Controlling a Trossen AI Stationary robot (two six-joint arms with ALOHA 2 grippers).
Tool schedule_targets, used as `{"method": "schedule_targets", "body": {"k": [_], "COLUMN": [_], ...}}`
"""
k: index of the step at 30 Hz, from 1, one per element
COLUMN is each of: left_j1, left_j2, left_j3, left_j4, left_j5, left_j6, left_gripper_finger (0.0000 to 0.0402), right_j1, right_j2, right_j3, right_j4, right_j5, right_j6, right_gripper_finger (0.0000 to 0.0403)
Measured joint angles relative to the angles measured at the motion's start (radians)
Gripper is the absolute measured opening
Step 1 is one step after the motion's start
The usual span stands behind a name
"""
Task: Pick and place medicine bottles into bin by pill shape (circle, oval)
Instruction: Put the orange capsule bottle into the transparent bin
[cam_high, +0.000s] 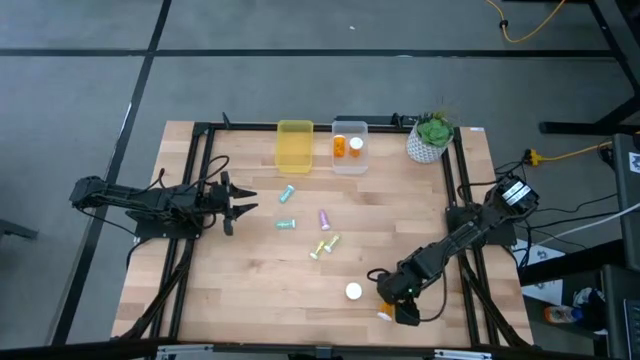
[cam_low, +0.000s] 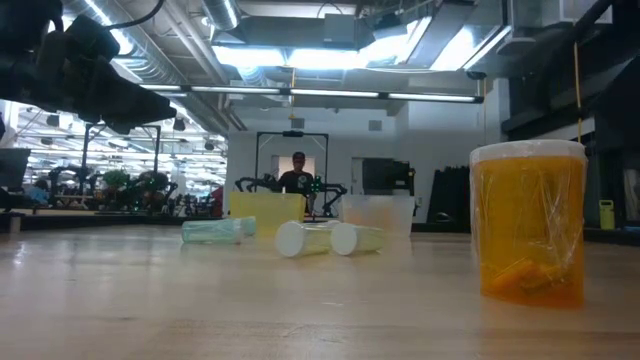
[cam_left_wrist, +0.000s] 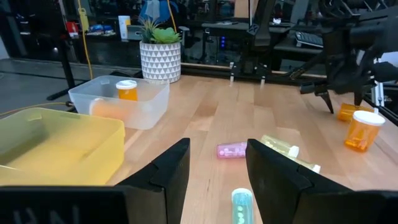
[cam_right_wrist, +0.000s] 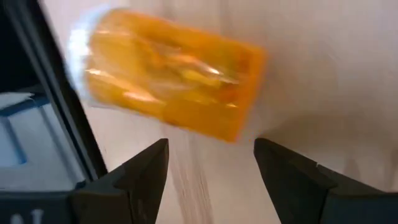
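Observation:
An orange bottle (cam_right_wrist: 174, 81) with a white cap lies on its side near the table's near right edge. My right gripper (cam_right_wrist: 211, 168) is open just above and beside it, without touching; it also shows in the high view (cam_high: 393, 300). A second orange bottle (cam_high: 353, 291) stands upright on its base next to it, large in the low view (cam_low: 527, 225). Two more orange bottles (cam_high: 348, 147) are in the clear bin. Small teal (cam_high: 287, 193), purple (cam_high: 324, 218) and yellow-green bottles (cam_high: 325, 246) lie mid-table. My left gripper (cam_high: 243, 205) is open and empty at the left.
A yellow bin (cam_high: 294, 145) and a clear bin (cam_high: 360, 165) stand side by side at the far edge. A white-potted plant (cam_high: 430, 138) is at the far right corner. A person (cam_low: 297, 172) stands in the room beyond the table.

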Motion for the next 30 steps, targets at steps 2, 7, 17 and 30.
{"method": "schedule_targets", "body": {"k": [2,7,17,30], "left_j1": [0.0,0.0,0.0,0.0], "left_j2": [0.0,0.0,0.0,0.0], "left_j3": [0.0,0.0,0.0,0.0], "left_j4": [0.0,0.0,0.0,0.0], "left_j5": [0.0,0.0,0.0,0.001], "left_j6": [0.0,0.0,0.026,0.025], "left_gripper_finger": [0.0149,0.0149,0.0149,0.0149], "right_j1": [-0.02,-0.035,-0.006,-0.012], "right_j2": [0.001,0.005,0.004,0.132], "right_j3": [-0.002,-0.005,0.167,0.182], "right_j4": [-0.041,-0.162,-0.145,0.017], "right_j5": [-0.066,-0.151,-0.144,-0.228], "right_j6": [0.058,0.132,0.384,0.457], "right_gripper_finger": [0.0247,0.0247,0.0247,0.0247]}}
